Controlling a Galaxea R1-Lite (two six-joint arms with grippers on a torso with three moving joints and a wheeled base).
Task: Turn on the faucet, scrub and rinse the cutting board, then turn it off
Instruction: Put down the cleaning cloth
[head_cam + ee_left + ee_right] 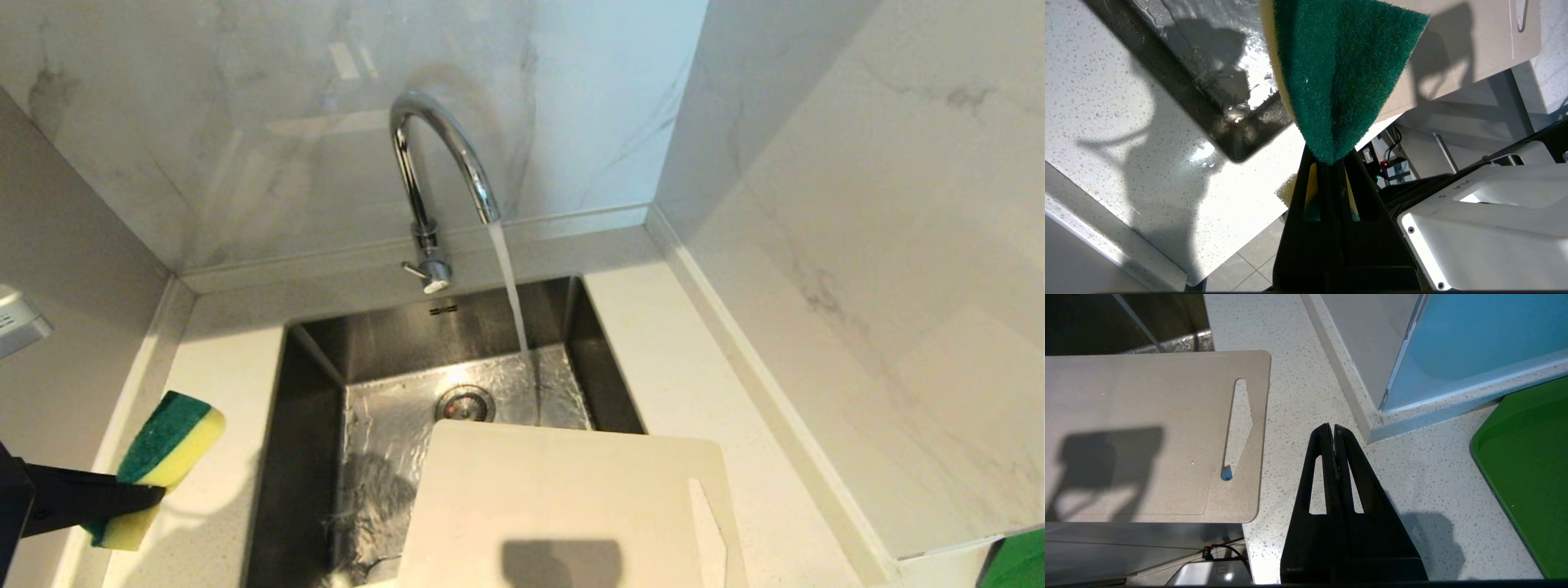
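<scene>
Water is running from the faucet [433,155], a steady stream dropping off the arched spout into the steel sink [310,384] and landing just beside the round drain [465,403]. The basin floor is glistening wet, and apart from water and some thin debris the only thing reaching into the sink is the cutting board [563,498], which is lying across the near right corner, one part bridging over the basin, the other resting on the speckled countertop [694,351], its slot handle toward the right.

The head view is catching the left gripper [139,490] only at the lower left edge, hovering over the counter left of the sink with a sponge [163,445], green scouring face and yellow foam, sticking up out of it. The left wrist view is giving the closer look: the black fingers [1306,192] are clamped tight on the sponge, pinching it so it fans out wide above them, and some thin debris is sitting on the wet basin floor beneath.

The right gripper [1333,426] isn't appearing in the head view at all; its own wrist camera is showing it over the counter just beside the board's handle end, fingers pressed together on nothing. That same view is picking up the green tray [1527,469] off to the side, which the head camera is barely clipping at its bottom right corner.
</scene>
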